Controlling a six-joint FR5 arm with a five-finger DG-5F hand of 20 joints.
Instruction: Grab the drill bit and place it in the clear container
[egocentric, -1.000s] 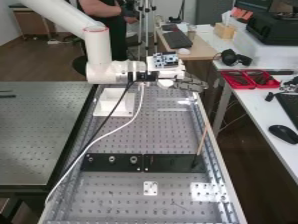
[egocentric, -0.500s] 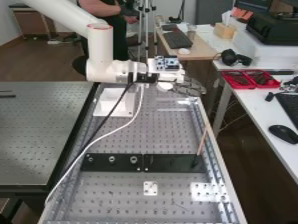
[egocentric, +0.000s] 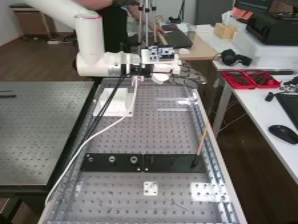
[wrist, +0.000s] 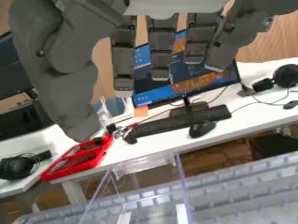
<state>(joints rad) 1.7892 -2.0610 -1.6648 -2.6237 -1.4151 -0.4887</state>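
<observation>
Grey hand: open, fingers straight and holding nothing, above the far right corner (high view) of the perforated bench. Clear container: on the bench near that corner, beside its right edge. White block: near the far left corner. 2 black plates span the bench; a slim tan rod slants up from them by the right edge. Cannot tell whether this rod is the drill bit.
</observation>
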